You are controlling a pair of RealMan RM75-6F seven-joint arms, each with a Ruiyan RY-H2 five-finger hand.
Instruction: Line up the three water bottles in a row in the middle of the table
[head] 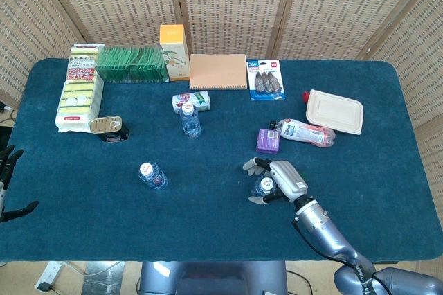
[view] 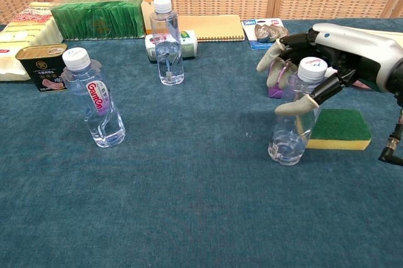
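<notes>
Blue carpet covers the counter point(head: 208, 226) where we see our right hand point(view: 327, 54) cupped around the right water bottle point(view: 291, 117), fingers point(view: 296, 106) spread beside its neck, not yet clamped. The left bottle point(view: 94, 99) and far bottle point(view: 167, 43) stand upright, well apart. Our left hand point(head: 5, 184) hangs open off the left edge.

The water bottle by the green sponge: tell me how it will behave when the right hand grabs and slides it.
The water bottle looks tall and narrow-based, so it probably tips easily. It seems nearly empty, so likely light, with thin clear walls that may dent under the right hand. The green sponge beside it could snag its base.
</notes>
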